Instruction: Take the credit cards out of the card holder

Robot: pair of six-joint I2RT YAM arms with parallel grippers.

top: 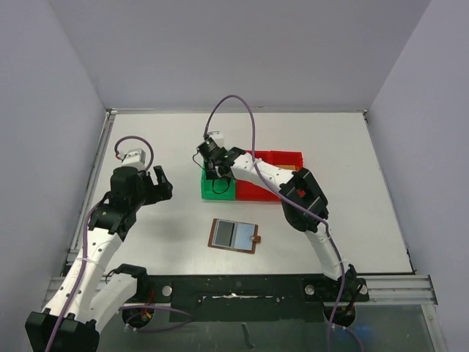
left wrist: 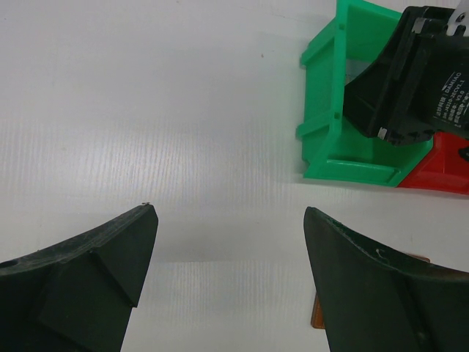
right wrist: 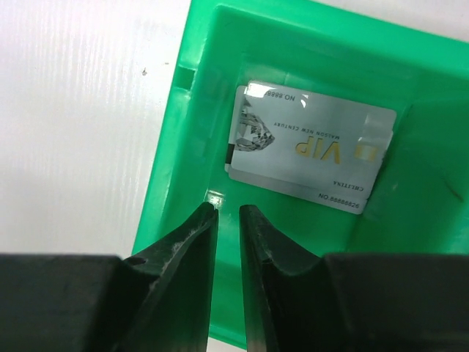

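- Silver card (right wrist: 308,150) reading "VIP" and "NO.88888826" lies in the green bin (right wrist: 190,110).
- Right end effector (right wrist: 227,213) above it, fingers nearly together, empty.
- Left end effector (left wrist: 231,220) spread, empty.

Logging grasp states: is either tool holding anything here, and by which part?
Nothing. The right tool is nearly closed, empty, above the silver card in the green bin; the left tool is open.
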